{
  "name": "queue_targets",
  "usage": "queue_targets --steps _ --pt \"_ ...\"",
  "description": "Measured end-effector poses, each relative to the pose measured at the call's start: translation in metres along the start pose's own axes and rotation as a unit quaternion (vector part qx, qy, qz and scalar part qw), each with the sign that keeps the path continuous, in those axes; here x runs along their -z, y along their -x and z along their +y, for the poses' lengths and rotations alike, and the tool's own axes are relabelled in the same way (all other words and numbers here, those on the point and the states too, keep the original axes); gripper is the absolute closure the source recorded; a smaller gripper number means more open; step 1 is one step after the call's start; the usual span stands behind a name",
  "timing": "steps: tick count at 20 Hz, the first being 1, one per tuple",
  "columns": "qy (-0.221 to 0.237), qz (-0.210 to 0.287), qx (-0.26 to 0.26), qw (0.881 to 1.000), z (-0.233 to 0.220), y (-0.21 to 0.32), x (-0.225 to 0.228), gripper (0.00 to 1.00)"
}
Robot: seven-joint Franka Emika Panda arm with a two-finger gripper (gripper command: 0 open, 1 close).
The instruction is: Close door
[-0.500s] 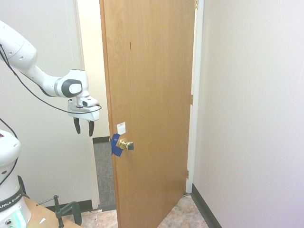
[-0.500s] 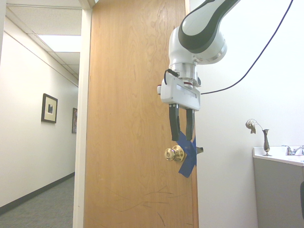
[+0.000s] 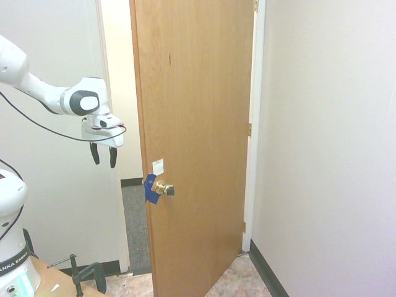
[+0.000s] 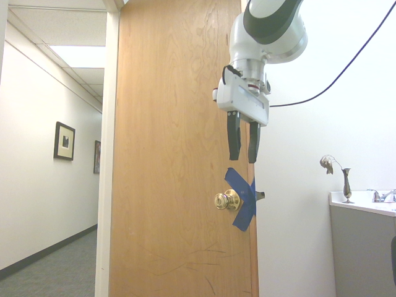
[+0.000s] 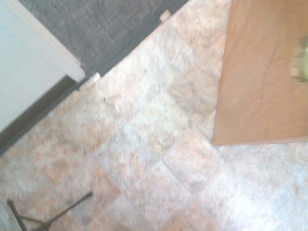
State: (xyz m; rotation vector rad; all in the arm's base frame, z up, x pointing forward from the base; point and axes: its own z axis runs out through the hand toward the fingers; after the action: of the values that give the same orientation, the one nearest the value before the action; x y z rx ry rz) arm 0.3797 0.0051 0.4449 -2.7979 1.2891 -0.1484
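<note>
Jaws are being held apart, with nothing being gripped between them, and since 0.5 s ago they are being raised and drawn back from the free edge of the door. In the second exterior view, the blue tape is being left clear below them, where its top was being overlapped. No swing of the door is being seen: it is still being held ajar in the middle of the first exterior view, hinged at the white frame. Closing is therefore being judged as not yet begun; the arm is seemingly being repositioned for a push.

Open room is being shown beside the free edge, over the tiled floor and towards the carpet. A push near that edge is being favoured, but 2 projections, the brass knob and its counterpart, are needing to be cleared. Contact with the wall is being risked if the retreat is being carried too far.
</note>
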Motion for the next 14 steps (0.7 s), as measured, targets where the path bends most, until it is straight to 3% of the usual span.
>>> queue_targets --steps 5,14 --pt "-0.015 0.021 -0.063 0.998 0.044 -0.018 0.029 0.0" --pt "-0.011 0.012 -0.158 0.987 0.117 -0.089 0.017 0.0"
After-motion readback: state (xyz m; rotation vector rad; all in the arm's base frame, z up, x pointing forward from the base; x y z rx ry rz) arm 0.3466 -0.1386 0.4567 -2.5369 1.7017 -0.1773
